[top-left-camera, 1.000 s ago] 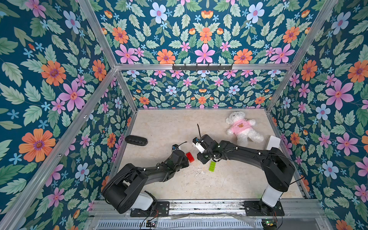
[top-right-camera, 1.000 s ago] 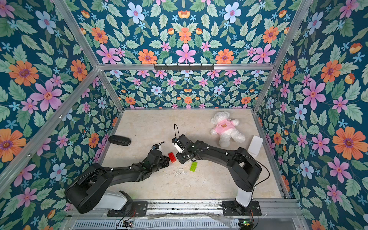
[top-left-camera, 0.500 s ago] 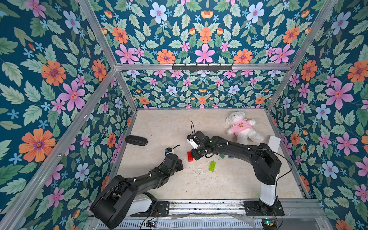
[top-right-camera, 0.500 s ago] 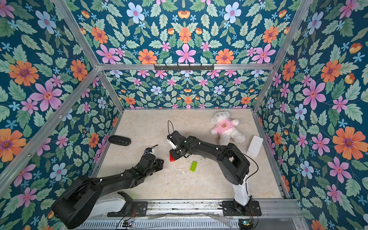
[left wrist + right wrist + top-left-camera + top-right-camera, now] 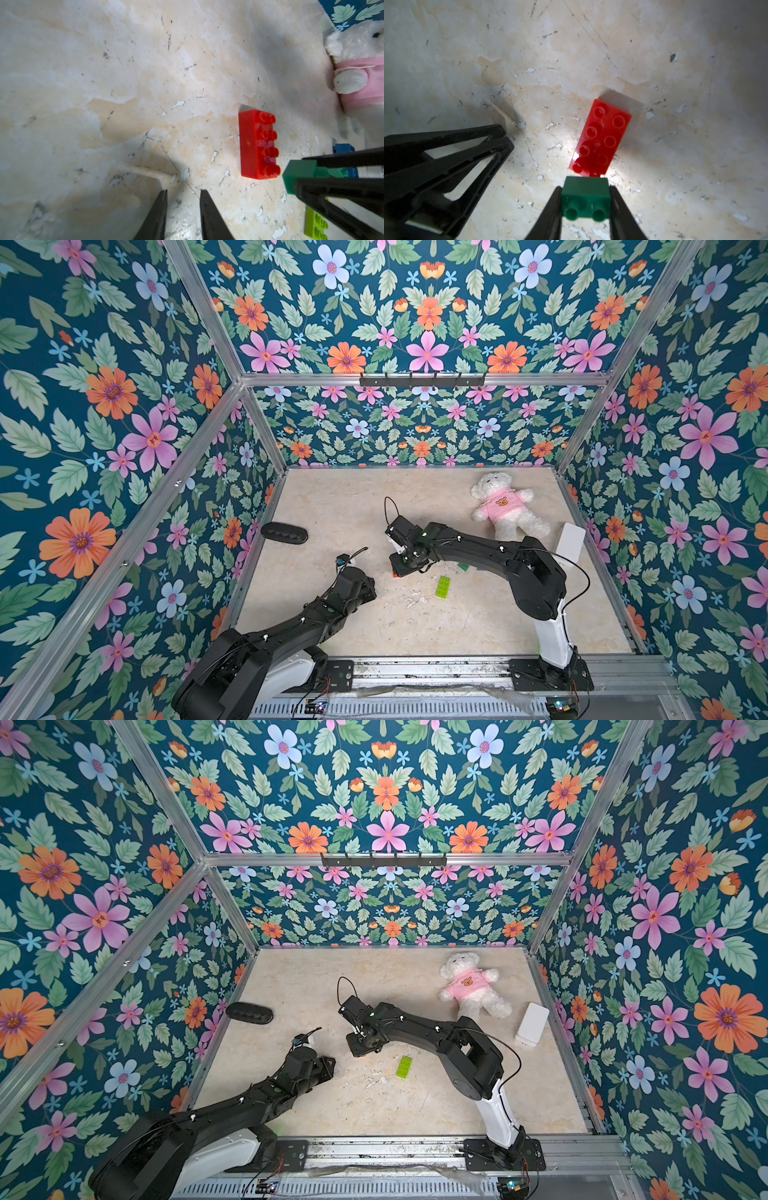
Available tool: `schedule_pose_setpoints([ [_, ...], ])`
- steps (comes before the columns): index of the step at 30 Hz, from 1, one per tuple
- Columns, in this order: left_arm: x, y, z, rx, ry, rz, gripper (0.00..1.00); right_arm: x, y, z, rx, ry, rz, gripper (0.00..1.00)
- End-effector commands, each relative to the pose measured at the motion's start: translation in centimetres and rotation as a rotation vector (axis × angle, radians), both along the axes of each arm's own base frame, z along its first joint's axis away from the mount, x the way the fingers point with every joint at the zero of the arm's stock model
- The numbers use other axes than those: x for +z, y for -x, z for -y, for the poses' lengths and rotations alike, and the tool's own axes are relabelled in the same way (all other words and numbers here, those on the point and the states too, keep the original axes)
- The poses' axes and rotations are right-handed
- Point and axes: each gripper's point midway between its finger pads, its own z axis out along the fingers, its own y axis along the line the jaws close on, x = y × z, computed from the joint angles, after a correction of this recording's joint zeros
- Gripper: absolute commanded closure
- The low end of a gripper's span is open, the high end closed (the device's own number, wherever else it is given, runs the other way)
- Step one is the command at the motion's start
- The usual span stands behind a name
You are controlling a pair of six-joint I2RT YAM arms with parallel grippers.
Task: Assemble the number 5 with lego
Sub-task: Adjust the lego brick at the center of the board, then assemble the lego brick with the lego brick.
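Right claw clamping dark-green brick, left claw slightly parted

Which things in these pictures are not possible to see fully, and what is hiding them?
- Red brick: in both top views, almost all hidden under the right gripper.
- Blue brick: left wrist view, mostly behind the right gripper.
- Lime brick: left wrist view, cut off by the picture's edge.

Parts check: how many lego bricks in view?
5. Red brick on the table; dark-green brick in the right end effector; lime brick nearby; blue brick and second dark-green brick partly under the right arm. Others may be hidden.
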Motion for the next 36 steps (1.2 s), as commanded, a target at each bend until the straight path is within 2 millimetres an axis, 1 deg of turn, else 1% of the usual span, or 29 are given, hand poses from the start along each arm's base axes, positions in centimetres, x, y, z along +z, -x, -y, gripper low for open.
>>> schedule_pose_setpoints([
  [1,-0.8,0.5,-0.4,0.009,-0.012,-0.031,0.69,-0.2,0.1,0.5,-0.038,0.026,-0.002,0.67],
  [7,-1.2,0.7,-0.5,0.013,-0.007,-0.037,0.69,-0.7,0.2,0.4,-0.050,0.032,-0.007,0.66],
  [25,-1.6,1.1,-0.8,0.027,0.010,-0.039,0.69,-0.8,-0.2,-0.4,-0.077,0.017,-0.007,0.67],
  [32,-1.8,1.3,-0.9,0.031,0.021,-0.039,0.69,-1.4,0.1,-0.5,-0.091,0.033,-0.021,0.67],
  [36,-1.9,1.5,-1.1,0.037,0.023,-0.038,0.69,-2.0,0.0,-0.2,-0.112,0.062,-0.021,0.68],
])
